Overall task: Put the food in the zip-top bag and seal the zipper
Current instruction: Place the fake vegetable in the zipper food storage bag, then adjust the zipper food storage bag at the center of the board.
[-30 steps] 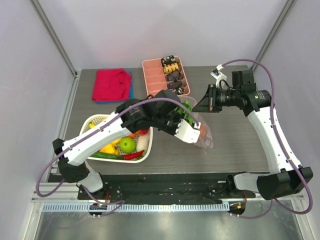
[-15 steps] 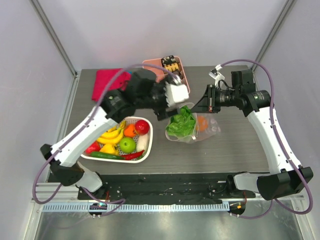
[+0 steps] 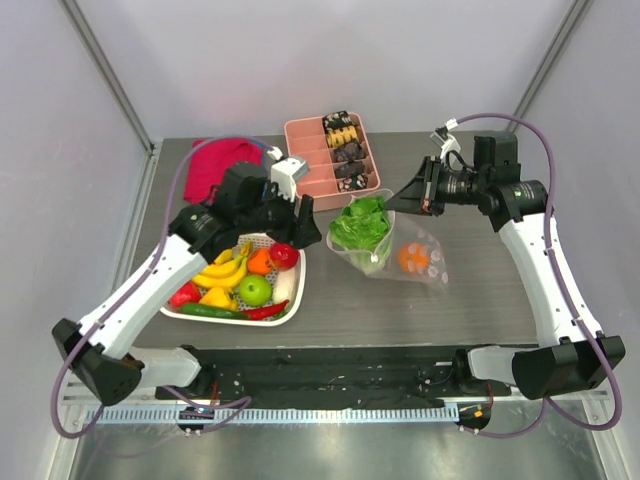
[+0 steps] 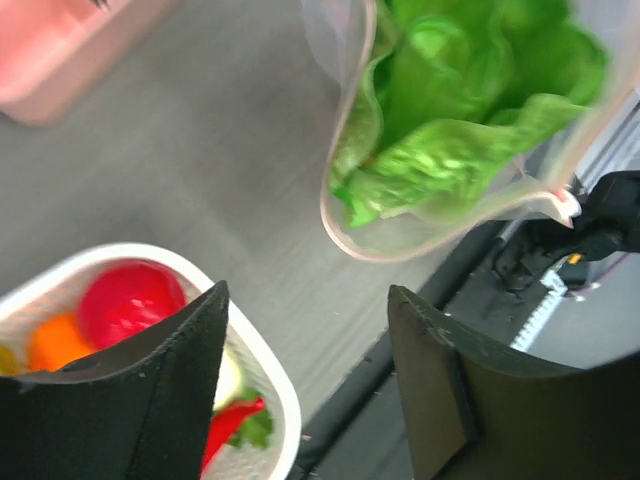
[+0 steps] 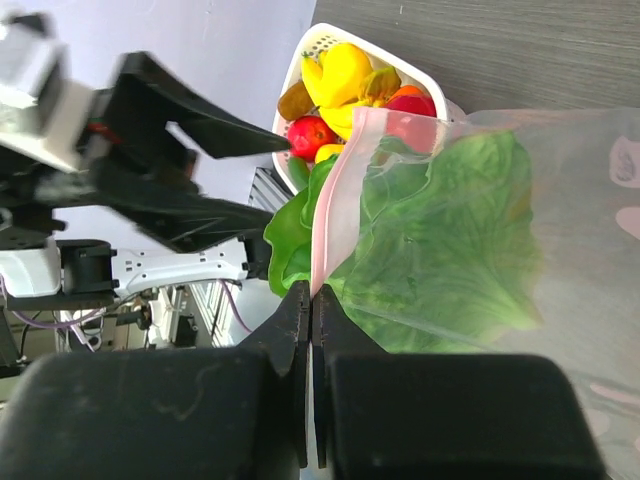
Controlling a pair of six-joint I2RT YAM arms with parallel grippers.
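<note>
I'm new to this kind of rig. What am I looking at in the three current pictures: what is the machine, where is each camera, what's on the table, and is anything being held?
The machine is two robot arms bolted at the near table edge, each ending in a two-finger gripper. The wide picture looks down from above and behind them. The other two come from a camera on each wrist.

On the table are a white basket of toy fruit and vegetables, a pink compartment tray, a red cloth and a clear zip-top bag. The bag holds an orange and green lettuce, whose leaves poke out of the mouth.

The right gripper is pinched shut on the bag's pink zipper strip. The left gripper is open and empty, near the basket.
</note>
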